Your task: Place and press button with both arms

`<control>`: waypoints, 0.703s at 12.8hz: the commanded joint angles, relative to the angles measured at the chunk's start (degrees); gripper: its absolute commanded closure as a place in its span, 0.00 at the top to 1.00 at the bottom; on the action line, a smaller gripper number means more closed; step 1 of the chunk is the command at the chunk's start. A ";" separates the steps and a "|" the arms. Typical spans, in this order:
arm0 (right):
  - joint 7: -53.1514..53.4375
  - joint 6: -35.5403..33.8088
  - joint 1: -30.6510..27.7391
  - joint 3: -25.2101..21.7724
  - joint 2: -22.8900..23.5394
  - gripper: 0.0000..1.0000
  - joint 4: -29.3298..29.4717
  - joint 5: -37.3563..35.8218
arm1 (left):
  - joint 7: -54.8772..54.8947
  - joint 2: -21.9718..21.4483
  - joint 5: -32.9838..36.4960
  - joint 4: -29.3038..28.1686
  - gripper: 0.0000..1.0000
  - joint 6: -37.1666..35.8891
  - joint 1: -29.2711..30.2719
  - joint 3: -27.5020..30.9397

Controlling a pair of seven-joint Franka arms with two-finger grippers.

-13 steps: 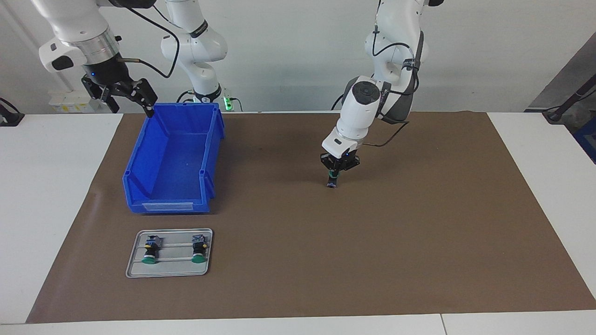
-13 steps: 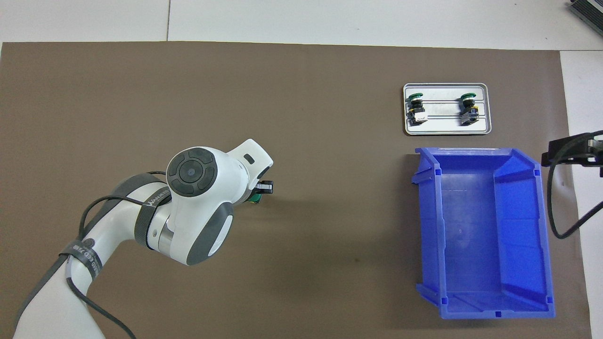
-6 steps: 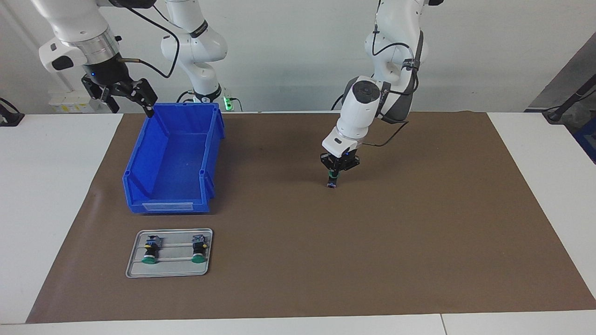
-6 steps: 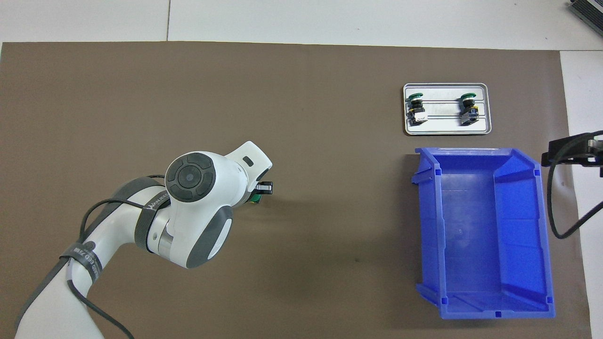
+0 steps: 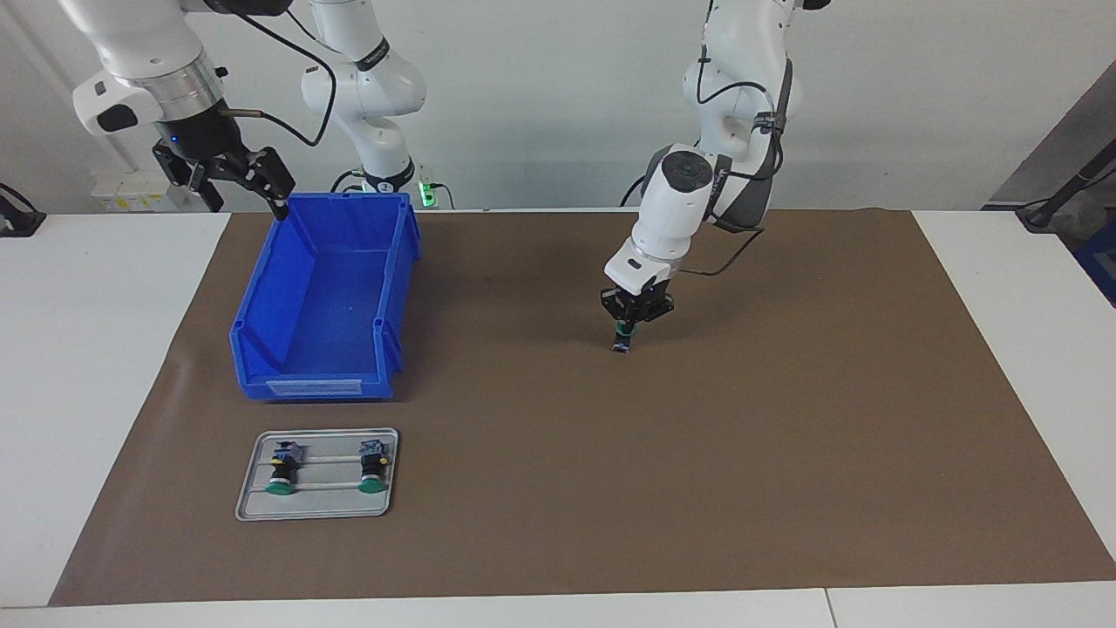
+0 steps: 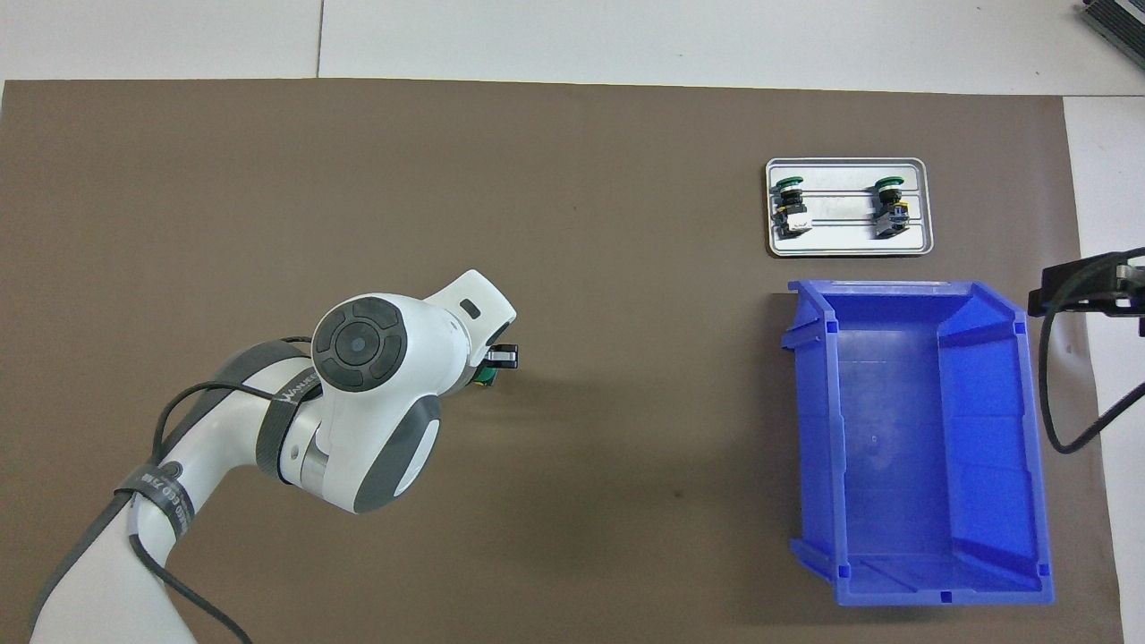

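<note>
My left gripper (image 5: 623,330) is shut on a button (image 5: 621,338) over the middle of the brown mat (image 5: 697,453). The button hangs green cap up. Its small terminal block points down, close to the mat, and I cannot tell whether it touches. In the overhead view the left wrist housing covers most of it, and only a green edge of the button (image 6: 486,380) shows. My right gripper (image 5: 244,196) waits open and empty in the air, by the blue bin's end nearest the tray.
A blue bin (image 5: 314,384) stands empty at the right arm's end of the mat. Farther from the robots lies a grey tray (image 5: 316,510) with two green-capped buttons (image 5: 281,471) (image 5: 373,469) on their sides. White table borders the mat.
The left arm's wrist housing has shifted slightly, while its gripper and the button stay over the same spot. The right arm has not moved.
</note>
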 commanded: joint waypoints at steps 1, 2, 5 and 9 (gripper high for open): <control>-1.50 -0.58 0.12 -0.42 -0.65 1.00 -0.27 1.26 | -0.67 1.41 1.12 5.09 0.00 -6.09 -0.03 0.76; -1.50 -0.58 0.12 -0.42 -0.65 1.00 -0.27 1.26 | -0.76 1.24 1.12 6.85 0.00 -8.56 -0.03 0.85; -1.41 -0.58 0.12 -0.42 -0.65 1.00 -0.27 1.26 | -0.41 0.53 1.21 12.30 0.00 -15.06 2.24 1.20; -1.50 -0.58 0.12 -0.42 -0.65 1.00 -0.27 1.26 | 4.57 -0.25 1.21 19.08 0.00 -22.45 10.23 1.20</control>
